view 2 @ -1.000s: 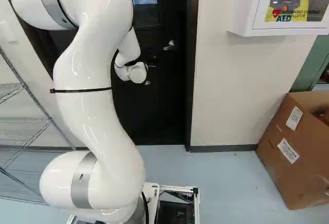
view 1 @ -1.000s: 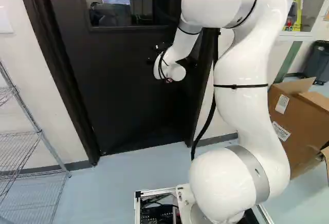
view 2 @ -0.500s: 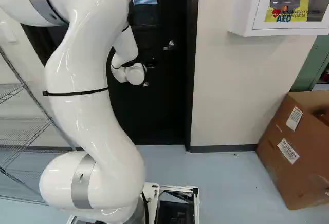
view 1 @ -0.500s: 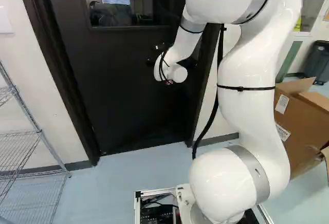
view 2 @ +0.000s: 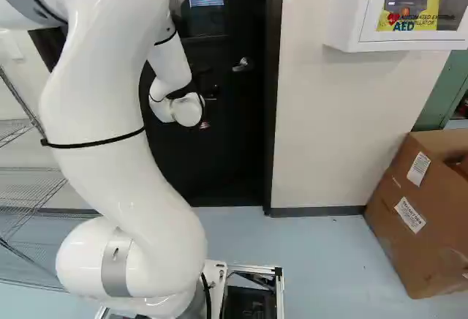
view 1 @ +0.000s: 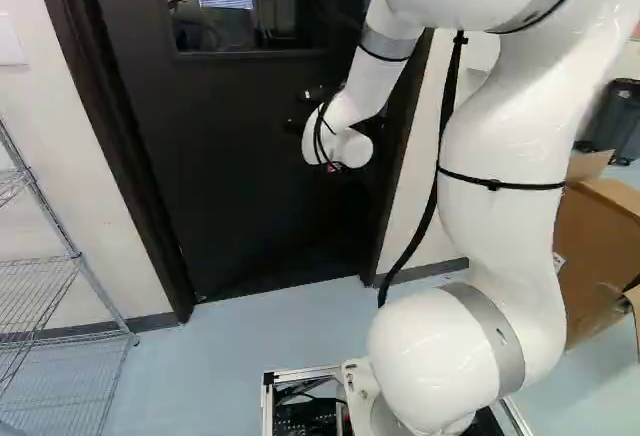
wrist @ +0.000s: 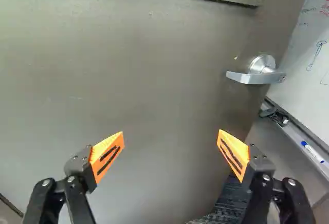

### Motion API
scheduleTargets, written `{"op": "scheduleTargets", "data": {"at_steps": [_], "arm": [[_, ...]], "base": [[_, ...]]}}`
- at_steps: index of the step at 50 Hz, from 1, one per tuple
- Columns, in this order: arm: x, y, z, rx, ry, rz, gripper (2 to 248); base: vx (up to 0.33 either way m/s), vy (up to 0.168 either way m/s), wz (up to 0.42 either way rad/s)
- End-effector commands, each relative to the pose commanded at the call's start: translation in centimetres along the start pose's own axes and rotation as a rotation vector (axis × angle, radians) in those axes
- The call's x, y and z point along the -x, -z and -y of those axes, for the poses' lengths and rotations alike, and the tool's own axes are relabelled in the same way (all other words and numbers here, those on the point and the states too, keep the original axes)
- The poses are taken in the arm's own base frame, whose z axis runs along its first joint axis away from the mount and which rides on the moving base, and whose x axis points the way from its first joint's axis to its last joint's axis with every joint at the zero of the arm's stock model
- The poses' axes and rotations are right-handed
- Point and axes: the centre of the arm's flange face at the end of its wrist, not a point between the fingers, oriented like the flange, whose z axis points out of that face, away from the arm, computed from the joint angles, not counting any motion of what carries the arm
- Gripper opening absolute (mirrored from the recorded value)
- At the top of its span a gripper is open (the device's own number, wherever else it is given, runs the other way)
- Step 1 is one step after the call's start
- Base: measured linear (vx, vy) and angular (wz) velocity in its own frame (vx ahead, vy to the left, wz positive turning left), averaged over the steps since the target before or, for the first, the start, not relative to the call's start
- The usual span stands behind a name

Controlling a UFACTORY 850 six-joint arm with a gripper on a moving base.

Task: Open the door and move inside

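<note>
Spread wide, the jaws of our gripper (view 2: 209,103) had nothing between their orange pads (wrist: 109,145). We saw the door (wrist: 154,80) ahead of them, its silver handle (wrist: 257,76) farther forward and off to one side, apart from both fingers. Past the door's edge, the wrist view gave us a whiteboard (wrist: 304,64) with a marker (wrist: 312,152) on its tray (wrist: 294,134). Our arm (view 1: 500,206) rose in front of the door, bent at its upper part. We had a wire rack (view 1: 68,239) at the left of the left base view; at the right of the right base view, a cardboard box (view 2: 401,260) stood on the floor (view 2: 314,260), lower than a white wall cabinet (view 2: 346,12).
</note>
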Motion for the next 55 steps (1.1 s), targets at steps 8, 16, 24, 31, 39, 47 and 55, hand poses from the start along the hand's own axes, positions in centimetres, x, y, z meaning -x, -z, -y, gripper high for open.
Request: {"op": "scheduleTargets", "data": {"at_steps": [8, 16, 24, 31, 39, 47, 55], "arm": [[0.1, 1.6, 0.3, -0.003, 0.0, 0.005, 247], [0.2, 3.2, 0.6, -0.007, 0.0, 0.01, 247], [0.3, 4.9, 0.8, -0.008, 0.0, 0.014, 247], [0.4, 6.4, 0.9, -0.007, -0.001, 0.017, 247], [0.6, 8.1, 0.8, -0.001, -0.002, 0.019, 247], [0.9, 9.8, 0.4, 0.014, -0.006, 0.021, 247], [1.1, 11.5, 0.0, 0.035, -0.013, 0.021, 247]], "base": [[0.0, 0.0, 0.0], [0.0, 0.0, 0.0], [0.0, 0.0, 0.0], [0.0, 0.0, 0.0], [0.0, 0.0, 0.0], [0.0, 0.0, 0.0], [0.0, 0.0, 0.0]]}}
